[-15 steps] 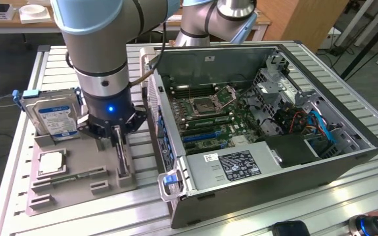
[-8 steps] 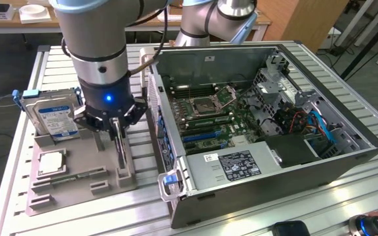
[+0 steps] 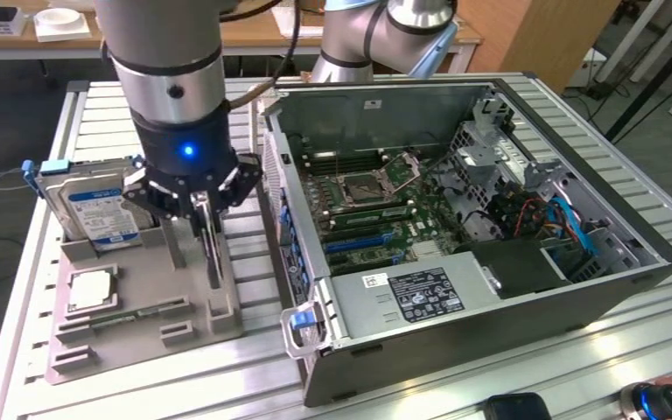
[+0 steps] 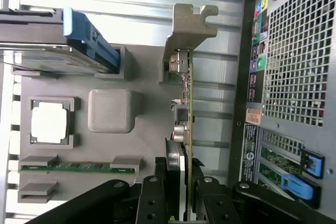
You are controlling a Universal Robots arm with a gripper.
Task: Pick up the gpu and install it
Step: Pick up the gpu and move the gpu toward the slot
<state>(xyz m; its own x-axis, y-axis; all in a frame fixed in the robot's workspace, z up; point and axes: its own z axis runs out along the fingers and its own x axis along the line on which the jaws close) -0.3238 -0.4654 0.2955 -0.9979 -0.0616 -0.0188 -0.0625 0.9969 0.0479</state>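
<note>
Hanging on edge in the pincer above the grey tray: gpu, thin and black, lifted rather than seated as far as can be judged.

Wrist view gives it edge-on. The long axis runs along the tray, parallel to the case's ported panel just beside it. The grey metal bracket end points away from the pincer, toward the hard drive's end of the tray.

Pincer comes straight down over the gpu, at the end opposite the bracket. In the wrist view one finger lies on each flat face with no gap visible, so it reads as clamped on the gpu. The grip line crosses the card's thin dimension, at right angles to the long axis.

Neighbours on the tray:
- hard drive, upright, at the far end
- cpu, flat in its pocket
- memory stick, flat in its groove

All are well apart from the gpu, on the side away from the case.

Tray sits toward the surface edge on the exterior view's left. Case lies open alongside it on the right, motherboard facing up. From the pincer, the board lies sideways across the case wall.
</note>
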